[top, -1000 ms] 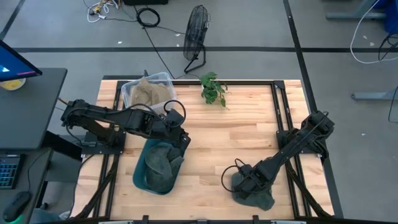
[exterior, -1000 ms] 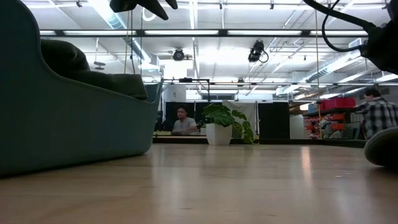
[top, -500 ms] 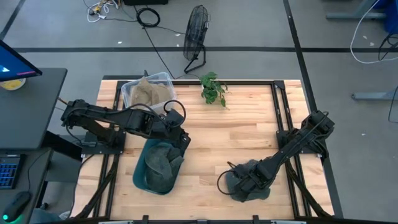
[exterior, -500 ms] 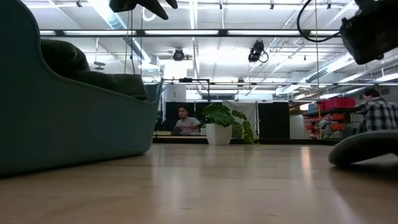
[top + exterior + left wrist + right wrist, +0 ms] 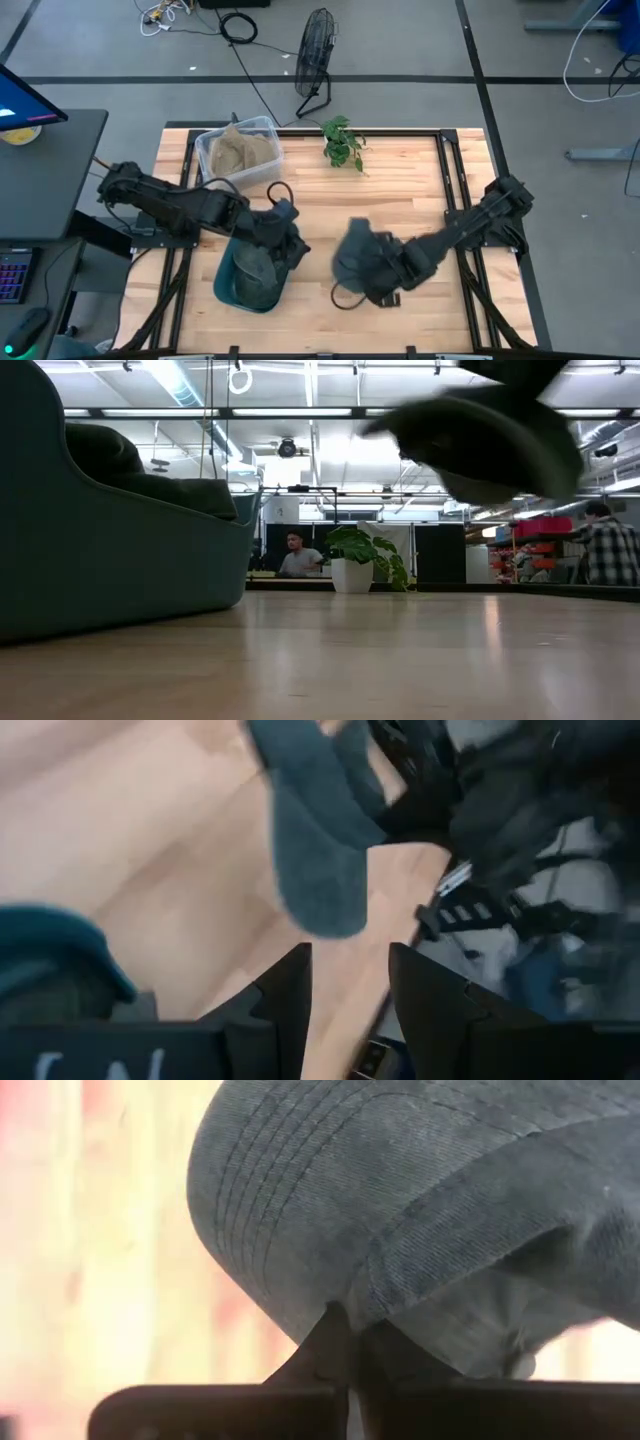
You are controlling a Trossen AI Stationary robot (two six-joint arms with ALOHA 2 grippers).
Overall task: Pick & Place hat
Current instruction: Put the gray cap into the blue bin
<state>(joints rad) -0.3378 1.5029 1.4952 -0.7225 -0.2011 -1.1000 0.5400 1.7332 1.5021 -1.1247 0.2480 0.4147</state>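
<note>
My right gripper (image 5: 385,272) is clamped on a grey hat (image 5: 358,256), carried clear of the wooden table (image 5: 400,190) near its middle. The teal bin (image 5: 250,285) (already holding dark hats) lies toward my left arm's side, just beside the left gripper (image 5: 290,243), whose fingers stand apart. The hat is soft ribbed fabric, stitched brim drooping from the pinch.

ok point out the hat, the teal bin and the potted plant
hat (image 5: 357,256), high view, on its crown
teal bin (image 5: 225,283), high view, on its left rim
potted plant (image 5: 343,142), high view, on its leaves
</note>
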